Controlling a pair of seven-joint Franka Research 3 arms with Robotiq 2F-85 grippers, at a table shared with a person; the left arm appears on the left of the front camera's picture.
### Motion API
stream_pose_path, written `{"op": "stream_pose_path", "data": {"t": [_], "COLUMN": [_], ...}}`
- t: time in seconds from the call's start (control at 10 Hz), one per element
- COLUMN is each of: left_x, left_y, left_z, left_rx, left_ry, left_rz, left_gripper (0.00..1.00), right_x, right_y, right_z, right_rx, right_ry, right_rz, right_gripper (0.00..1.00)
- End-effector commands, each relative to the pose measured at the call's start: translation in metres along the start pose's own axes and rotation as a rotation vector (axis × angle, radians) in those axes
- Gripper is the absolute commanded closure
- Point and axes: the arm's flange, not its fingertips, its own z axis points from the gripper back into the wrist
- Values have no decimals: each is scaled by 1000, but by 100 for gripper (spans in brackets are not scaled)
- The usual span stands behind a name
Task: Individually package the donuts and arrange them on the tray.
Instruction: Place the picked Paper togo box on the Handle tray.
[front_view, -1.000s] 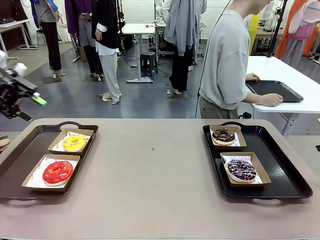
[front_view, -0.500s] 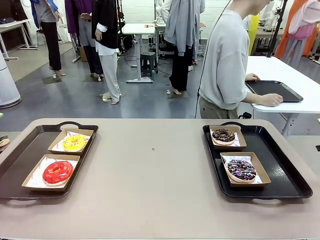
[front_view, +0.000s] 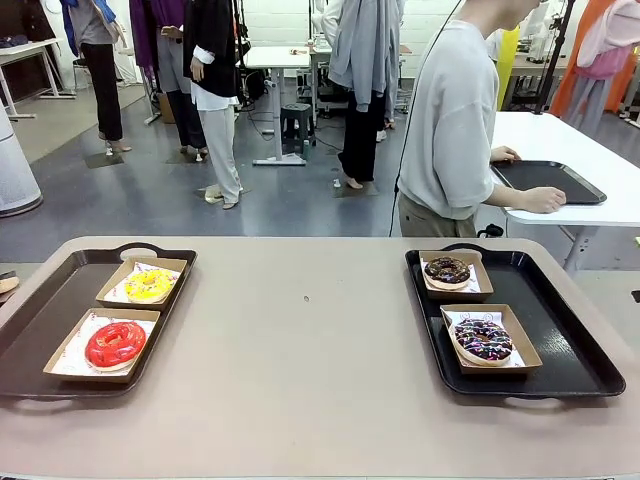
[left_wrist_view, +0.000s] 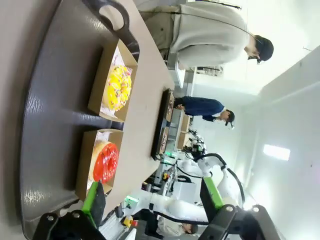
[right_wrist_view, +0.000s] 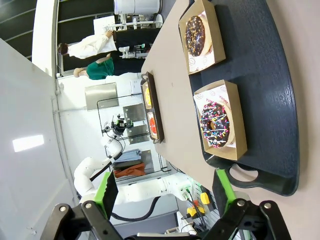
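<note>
No legible text is found. Faint red printing is seen on the box liner papers (front_view: 468, 320), too small to be read.

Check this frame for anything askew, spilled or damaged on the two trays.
Nothing stands out. The red donut and yellow donut sit in boxes on the left tray; the chocolate donut and sprinkled donut sit in boxes on the right tray.

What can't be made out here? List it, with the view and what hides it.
- Front view: the underside of the red donut is hidden by the donut itself.
- Left wrist view: the left pincer's base is cut off by the bottom edge.
- Right wrist view: the print on the box paper is too small.
</note>
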Motion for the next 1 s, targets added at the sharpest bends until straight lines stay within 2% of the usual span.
{"op": "stream_pose_path", "data": {"t": [0.0, 0.1, 0.9], "left_x": [-1, 0, 0], "left_y": [-10, 0, 0], "left_z": [-18, 0, 0], "left_rx": [22, 0, 0], "left_ry": [-20, 0, 0], "left_rz": [-11, 0, 0], "left_gripper": [0, 0, 0], "right_x": [-1, -1, -1], "right_y": [2, 2, 2], "right_z": [1, 1, 1], "right_rx": [-4, -4, -4], "right_ry": [11, 11, 11], "right_rz": [-4, -4, -4], "right_gripper": [0, 0, 0]}}
